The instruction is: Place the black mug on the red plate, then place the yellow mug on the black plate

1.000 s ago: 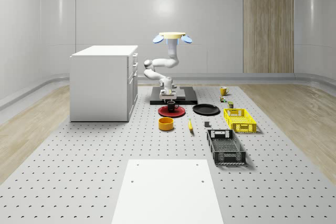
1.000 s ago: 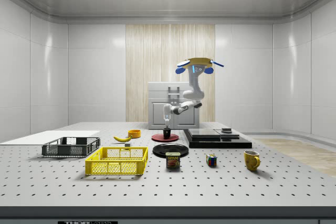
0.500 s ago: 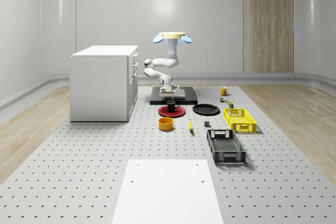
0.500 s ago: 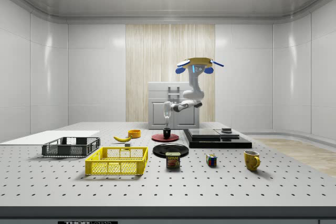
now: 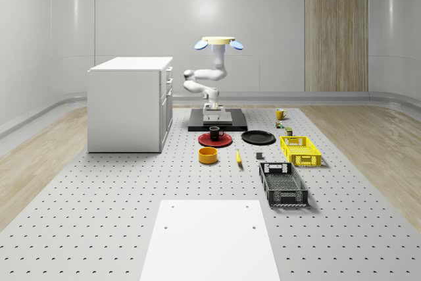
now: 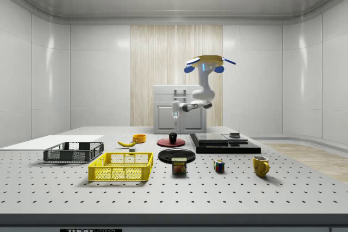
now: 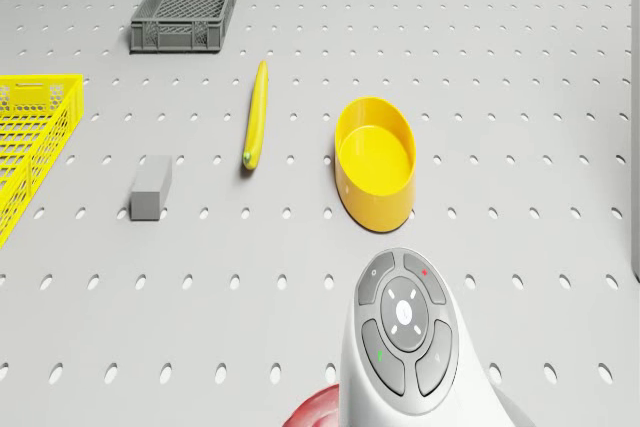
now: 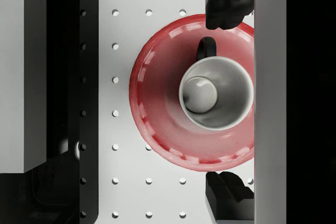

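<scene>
The gripper [image 8: 227, 100] hangs empty, fingers spread, above the black mug [image 5: 215, 132], which stands upright on the red plate [image 5: 215, 140]. The drone [image 5: 218, 42] hovers above. The yellow mug [image 5: 280, 114], untouched, sits well beyond the black plate [image 5: 258, 137].

The whole-scene view looks down from beyond one end of the table [image 5: 99, 228], far off. The side view sits low at a neighbouring edge, slightly above the top. Both share the red plate [image 5: 215, 139] and drone [image 5: 218, 41]. The drone view faces forward and down, nearer. The wrist view stares straight down, close, between the fingertips [image 8: 227, 3].
</scene>
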